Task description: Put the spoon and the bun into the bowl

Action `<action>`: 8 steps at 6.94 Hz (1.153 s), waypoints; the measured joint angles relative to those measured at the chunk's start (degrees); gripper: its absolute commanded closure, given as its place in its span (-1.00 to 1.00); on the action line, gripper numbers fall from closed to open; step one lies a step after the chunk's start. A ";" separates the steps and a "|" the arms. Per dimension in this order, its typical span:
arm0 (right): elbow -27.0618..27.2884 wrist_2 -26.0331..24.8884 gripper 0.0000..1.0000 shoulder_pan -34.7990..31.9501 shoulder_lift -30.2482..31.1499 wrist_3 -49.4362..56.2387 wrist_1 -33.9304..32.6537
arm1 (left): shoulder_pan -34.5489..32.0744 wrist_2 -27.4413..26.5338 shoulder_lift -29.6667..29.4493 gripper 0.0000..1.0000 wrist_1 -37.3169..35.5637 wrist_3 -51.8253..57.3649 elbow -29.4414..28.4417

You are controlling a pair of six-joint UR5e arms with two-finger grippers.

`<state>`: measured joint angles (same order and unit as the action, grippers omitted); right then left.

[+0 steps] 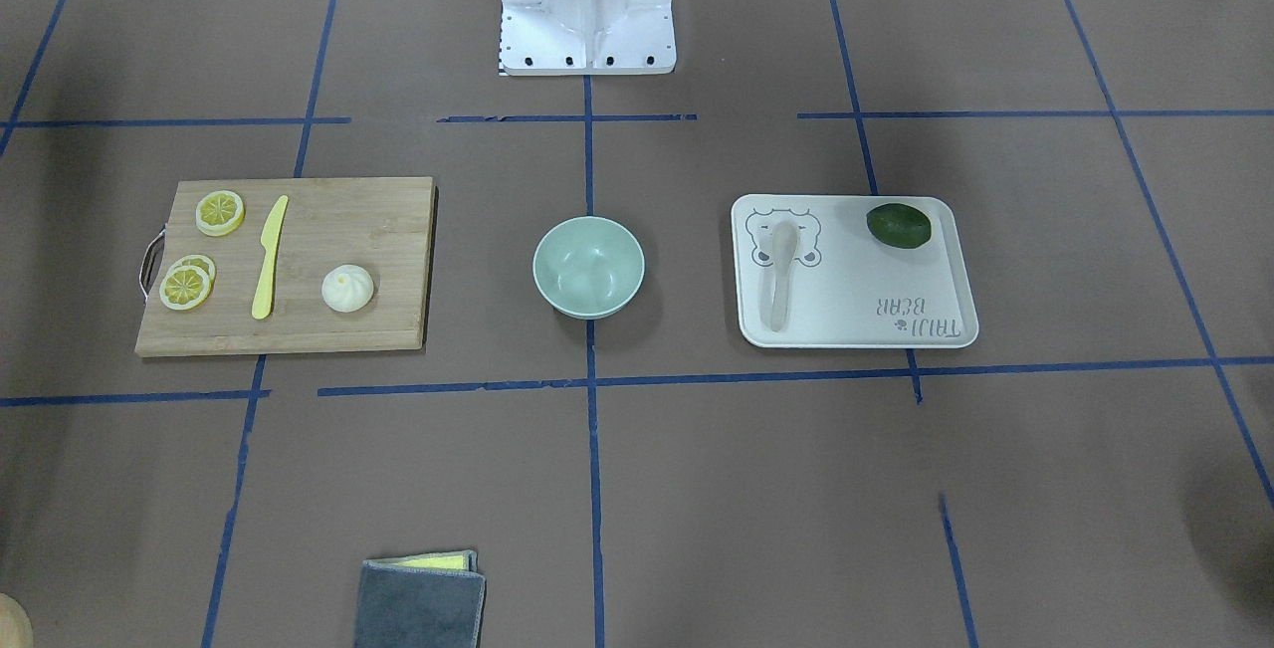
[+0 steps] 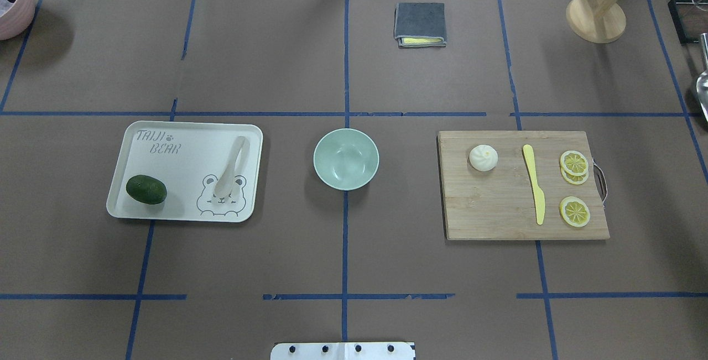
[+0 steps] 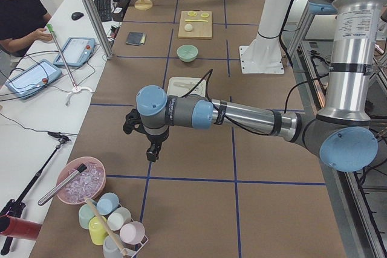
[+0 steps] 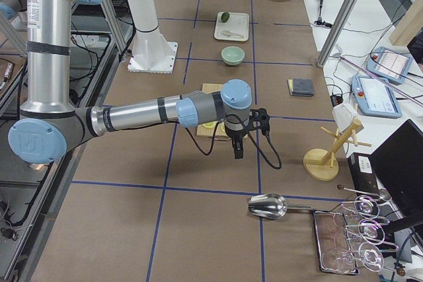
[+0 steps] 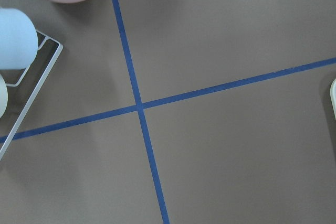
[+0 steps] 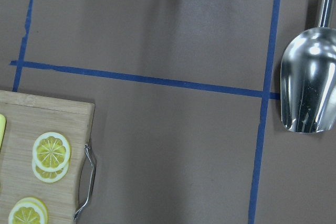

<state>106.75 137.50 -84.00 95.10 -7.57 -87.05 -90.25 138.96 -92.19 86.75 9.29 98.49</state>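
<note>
The left gripper (image 3: 153, 154) and right gripper (image 4: 238, 152) were shown only from the side; the fingers' spacing could not be told. The cutting board (image 6: 63, 116) was cropped.

You've got the bowl (image 2: 346, 159): pale mint green, upright, empty, at the table's centre. Your spoon (image 2: 232, 163) is off-white plastic and lies flat on the cream tray (image 2: 188, 183), with its scoop over the bear print and its handle pointing away from the robot. Your bun (image 2: 483, 157) is white, pleated top up. It sits on the wooden board (image 2: 498, 210) near the far corner on the bowl's side, well apart from the bowl.
</note>
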 measured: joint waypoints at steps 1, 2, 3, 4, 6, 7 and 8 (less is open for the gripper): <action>0.00 0.03 -1.00 -0.02 -0.03 0.01 0.09 | -0.07 -0.33 -0.13 -1.00 0.13 0.16 0.29; 0.06 0.07 -1.00 0.00 -0.04 0.04 0.26 | -0.13 -1.32 -0.09 -1.00 0.42 0.42 0.72; 0.10 0.09 -1.00 0.03 -0.03 0.08 0.40 | -0.19 -2.21 0.10 -1.00 0.58 0.45 0.93; 0.12 0.07 -1.00 0.05 0.01 0.09 0.45 | -0.22 -2.56 0.40 -1.00 0.71 0.32 0.96; 0.12 0.05 -1.00 0.06 0.07 0.07 0.50 | -0.21 -2.73 0.58 -1.00 0.78 0.08 1.20; 0.15 0.05 -1.00 0.07 0.08 0.08 0.54 | -0.19 -2.72 0.60 -1.00 0.87 0.04 1.41; 0.15 0.05 -1.00 0.14 0.11 0.20 0.56 | -0.21 -2.88 0.61 -1.00 1.01 0.10 1.70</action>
<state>106.90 137.55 -83.86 95.21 -7.37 -86.50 -90.45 136.07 -91.59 87.76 9.40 100.19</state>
